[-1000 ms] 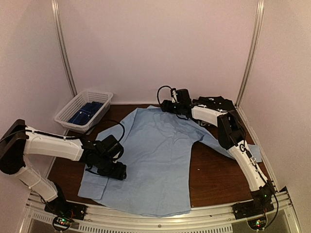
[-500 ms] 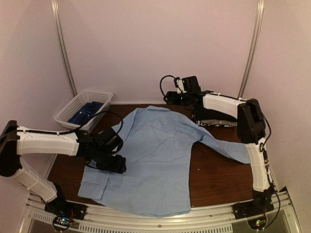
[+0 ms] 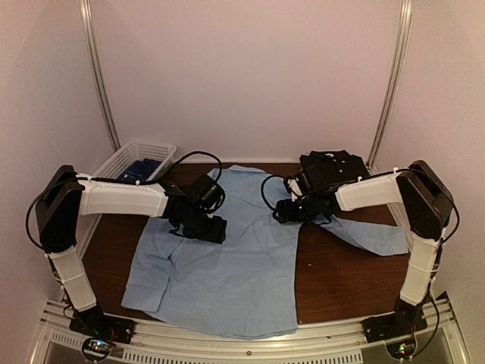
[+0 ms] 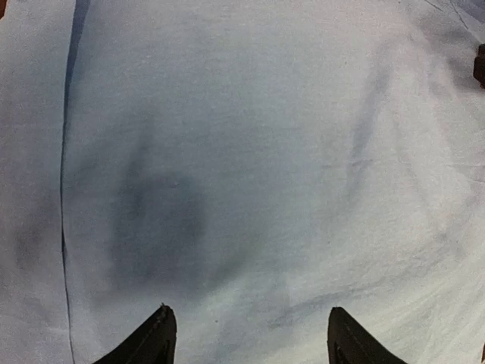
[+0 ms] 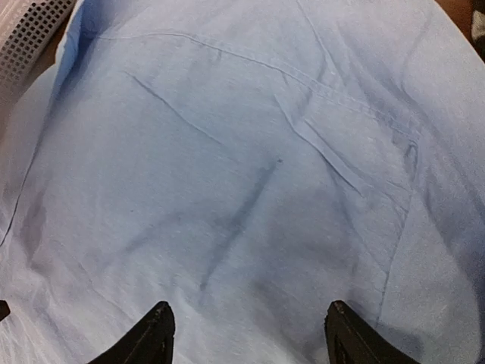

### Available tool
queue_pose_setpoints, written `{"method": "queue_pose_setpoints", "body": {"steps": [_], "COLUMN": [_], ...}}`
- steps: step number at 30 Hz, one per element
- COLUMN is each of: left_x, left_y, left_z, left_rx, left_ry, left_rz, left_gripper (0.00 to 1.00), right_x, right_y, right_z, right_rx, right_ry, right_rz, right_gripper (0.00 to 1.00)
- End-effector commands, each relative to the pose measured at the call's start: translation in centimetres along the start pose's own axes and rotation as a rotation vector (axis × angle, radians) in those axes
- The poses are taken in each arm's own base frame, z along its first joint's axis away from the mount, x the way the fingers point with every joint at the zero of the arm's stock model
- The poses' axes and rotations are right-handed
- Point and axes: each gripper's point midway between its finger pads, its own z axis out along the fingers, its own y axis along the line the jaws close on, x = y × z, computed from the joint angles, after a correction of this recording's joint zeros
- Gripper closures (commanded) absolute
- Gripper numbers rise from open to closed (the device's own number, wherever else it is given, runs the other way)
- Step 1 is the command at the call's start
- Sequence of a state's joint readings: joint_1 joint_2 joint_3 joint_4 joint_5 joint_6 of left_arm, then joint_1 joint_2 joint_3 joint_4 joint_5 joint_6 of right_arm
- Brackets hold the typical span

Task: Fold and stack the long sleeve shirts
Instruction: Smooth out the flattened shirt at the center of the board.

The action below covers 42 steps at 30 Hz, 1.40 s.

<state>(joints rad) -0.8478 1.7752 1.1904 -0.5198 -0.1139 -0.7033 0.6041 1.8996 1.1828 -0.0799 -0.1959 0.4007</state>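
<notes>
1. Black fingertips of my left pincer [image 4: 248, 317] stand wide apart with nothing between them. They hover just over smooth pale cloth, on the left half of the garment.
2. My right pincer [image 5: 248, 307] is spread just as wide and also holds nothing. It hangs over the far right shoulder area, where seams cross the fabric.
3. Under both lies the light blue cotton button-up shirt [image 3: 235, 265], spread flat in the middle of the brown wooden table [image 3: 341, 280]. Its body runs from the far edge to the near edge.
4. Its right sleeve [image 3: 371, 235] stretches out to the right across bare wood, not yet folded in. On the left side the cloth seems to lie alongside the body, though I cannot tell how it is layered.
5. At the far right, near my right forearm, sits a black folded shirt [image 3: 330, 167]. I judge it is finished and marks the start of the stack.
6. At the far left stands a white plastic mesh basket [image 3: 114, 163] with a dark blue item [image 3: 140, 172] inside. I cannot tell what that item is.
7. My judgement of progress:
   - One shirt looks done.
   - The blue one is laid out and smoothed, but none of its folds are made.
   - What is left is to bring in the sleeves, fold the body, and set it on the black one.
</notes>
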Motion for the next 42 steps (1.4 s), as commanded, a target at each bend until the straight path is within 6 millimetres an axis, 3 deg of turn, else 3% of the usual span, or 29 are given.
{"method": "queue_pose_setpoints", "body": {"steps": [1, 7, 12, 17, 20, 25, 29, 35, 42], "left_x": [-2.7, -2.9, -2.2, -1.9, -2.1, -2.4, -1.4, 1.3, 5.9], "left_y": [-1.4, -1.1, -0.3, 0.5, 2.1, 6.3, 8.8, 11.3, 12.2], "left_z": [1.5, 3.1, 3.2, 2.9, 2.5, 1.2, 0.1, -3.0, -4.1], "left_rx": [0.033, 0.030, 0.022, 0.008, -0.013, -0.124, -0.209, -0.287, -0.258], "left_ry": [-0.033, -0.016, -0.004, -0.006, -0.012, -0.040, -0.034, -0.021, 0.050], "left_rz": [0.057, 0.050, 0.032, 0.019, -0.010, -0.062, -0.088, -0.143, -0.191], "left_gripper": [0.30, 0.30, 0.30, 0.30, 0.30, 0.30, 0.30, 0.30, 0.28], "right_x": [-2.1, -3.0, -4.8, -5.7, -6.5, -8.7, -8.2, -4.5, 2.7], "right_y": [-3.2, -7.8, -12.5, -14.7, -14.9, -11.9, -8.0, -1.4, 6.2], "right_z": [-0.8, 1.2, 2.7, 3.5, 3.3, 0.9, -0.4, -1.4, -1.1], "right_rx": [0.049, 0.157, 0.260, 0.330, 0.347, 0.304, 0.259, 0.142, 0.029], "right_ry": [-0.078, -0.043, -0.026, -0.016, -0.008, -0.065, -0.073, -0.050, 0.054], "right_rz": [0.092, 0.127, 0.159, 0.127, 0.102, 0.055, -0.003, -0.069, -0.171], "right_gripper": [0.31, 0.35, 0.37, 0.37, 0.37, 0.35, 0.34, 0.33, 0.32]}}
